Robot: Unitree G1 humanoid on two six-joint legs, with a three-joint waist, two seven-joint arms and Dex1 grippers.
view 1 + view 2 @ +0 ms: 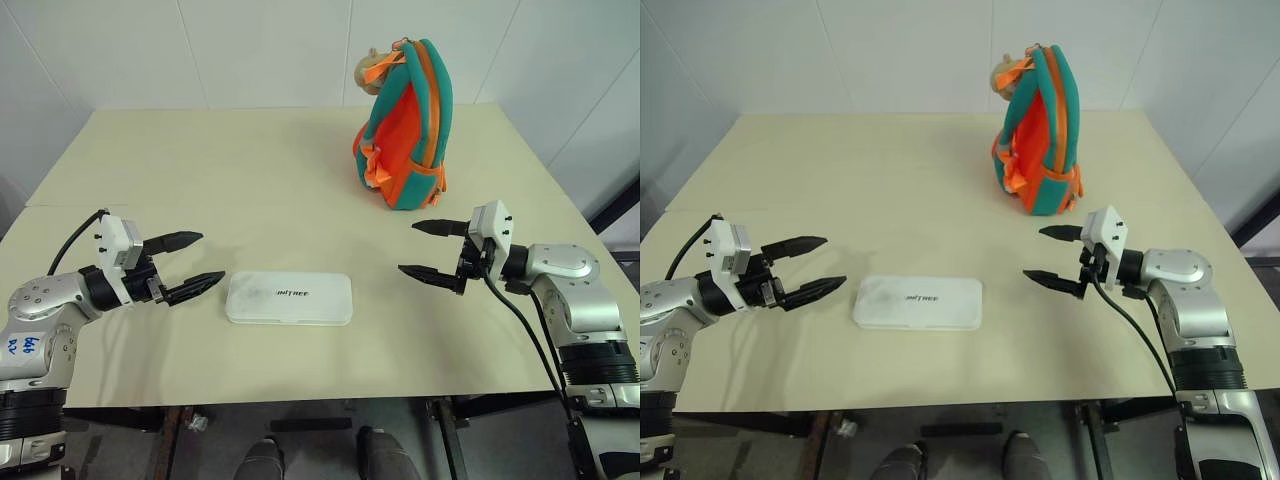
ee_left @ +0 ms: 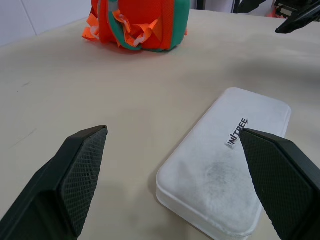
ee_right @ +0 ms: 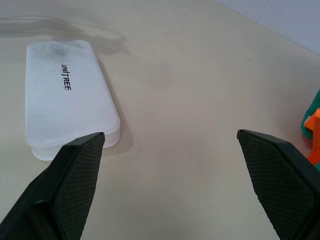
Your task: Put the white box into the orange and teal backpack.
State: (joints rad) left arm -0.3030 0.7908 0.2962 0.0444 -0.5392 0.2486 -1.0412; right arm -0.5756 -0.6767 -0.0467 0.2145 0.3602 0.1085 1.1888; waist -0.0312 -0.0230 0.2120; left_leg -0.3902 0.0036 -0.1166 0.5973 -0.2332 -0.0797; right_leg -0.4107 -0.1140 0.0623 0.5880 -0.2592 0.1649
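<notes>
Beige table bears the white box; left claw and right claw gape wide, empty.

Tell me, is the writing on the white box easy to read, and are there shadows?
In the left wrist view the dark lettering on the white box reads clearly; in the left eye view it is tiny; in the right wrist view a faint shadow smears the table beyond the box.

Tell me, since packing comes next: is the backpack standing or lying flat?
Standing: the orange and teal backpack rises upright on the table, apart from the white box.
</notes>
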